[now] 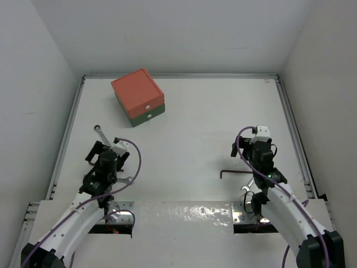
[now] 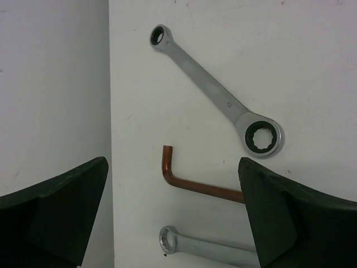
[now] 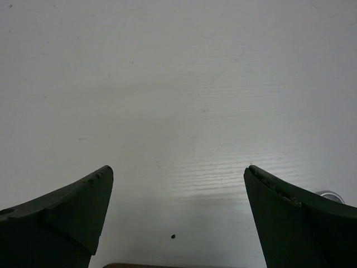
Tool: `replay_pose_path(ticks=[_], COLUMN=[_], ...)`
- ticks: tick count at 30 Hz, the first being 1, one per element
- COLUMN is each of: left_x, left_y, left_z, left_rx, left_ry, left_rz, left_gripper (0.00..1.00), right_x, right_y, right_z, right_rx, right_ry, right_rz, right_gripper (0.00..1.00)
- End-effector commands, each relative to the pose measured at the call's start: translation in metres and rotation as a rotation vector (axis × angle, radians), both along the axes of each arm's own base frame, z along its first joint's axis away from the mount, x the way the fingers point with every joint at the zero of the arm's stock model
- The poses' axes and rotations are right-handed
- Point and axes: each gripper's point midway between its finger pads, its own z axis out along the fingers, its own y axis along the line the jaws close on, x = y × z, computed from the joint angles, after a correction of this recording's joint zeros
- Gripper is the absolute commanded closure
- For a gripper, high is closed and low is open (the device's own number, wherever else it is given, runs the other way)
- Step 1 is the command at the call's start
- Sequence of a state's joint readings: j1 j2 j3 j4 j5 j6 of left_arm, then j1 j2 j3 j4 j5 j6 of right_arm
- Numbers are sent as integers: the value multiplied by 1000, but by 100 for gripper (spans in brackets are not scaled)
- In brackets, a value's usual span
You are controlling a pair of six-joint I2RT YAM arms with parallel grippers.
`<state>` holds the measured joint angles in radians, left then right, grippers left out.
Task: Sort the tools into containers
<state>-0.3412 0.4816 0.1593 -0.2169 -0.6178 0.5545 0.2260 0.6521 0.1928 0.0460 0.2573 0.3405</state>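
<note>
We see the orange-red drawer [image 1: 136,89] stacked on the green drawer [image 1: 148,116], both shut at the far left of the counter [image 1: 195,111], their contents hidden. Our left fingers [image 2: 61,206] gape wide and empty above a wrench [image 2: 217,100] and a hex key [image 2: 192,181] lying on the counter. The right fingers [image 3: 61,215] are spread just as wide, holding nothing.
</note>
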Motion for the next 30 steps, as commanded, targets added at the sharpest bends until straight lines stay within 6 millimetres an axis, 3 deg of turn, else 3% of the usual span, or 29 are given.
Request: replay_pose_path(ticks=[1,4,5,7,8,9,10,11,13,14,15,16,17,19,20,21,22,23,24,26,27,30], left_x=[11,14,14,15,17,24,30,47,68,94,108,119,155,190,221,237,250,272,282,306,319,336], left_y=[-7,-9,-11,-32,-37,-43,-49,-60,-87,-103,-115,-123,-137,-140,-145,-138,-139,-140,-138,-139,-137,-133], left_z=[28,38,39,36,49,61,75,110,145,181,194,200,221,226,228,229,230,231,233,231,229,220], left_rx=[-81,-71,11,65,117,100,47,12,-85,-169,-224,-295,-342,-431,-487,-513,-522,-525,-516,-519,-527,-586], left_ry=[-104,-99,-20,108,165,151,128,86,48,3,4,41,48,98,131,134,133,112,85,19,-24,-57], left_rz=[13,-3,-75,-271,-341,-358,-346,-359,-432,-418,-436,-419,-416,-385,-355,-327,-312,-305,-285,-278,-254,-224], left_gripper=[0,0,0,0,0,0,0,0,0,0,0,0,0,5,7,14,15,16,17,17,17,18], right_x=[6,11,19,28,40,44,47,64,81,100,105,116,134,149,159,172,174,184,192,195,192,186], right_y=[9,14,17,33,41,47,62,71,75,93,118,124,147,186,216,235,246,260,271,297,321,362], right_z=[12,23,42,52,78,85,72,106,115,131,142,152,159,164,193,164,155,168,145,140,133,123], right_rx=[5,-31,-55,-63,-91,-101,-89,-98,-124,-165,-222,-277,-324,-284,-179,-164,-151,-116,-115,-87,-76,-71], right_ry=[-13,5,-31,-26,-74,-58,25,-20,26,17,-15,-48,-74,-95,-134,-60,-15,-34,9,-8,-24,-69], right_rz=[48,95,129,231,286,325,411,446,427,418,432,401,452,528,576,603,626,628,634,676,728,796], right_gripper=[1,1,1,1,1,1,4,9,27,31,33,33,30,23,23,23,24,26,27,29,29,30])
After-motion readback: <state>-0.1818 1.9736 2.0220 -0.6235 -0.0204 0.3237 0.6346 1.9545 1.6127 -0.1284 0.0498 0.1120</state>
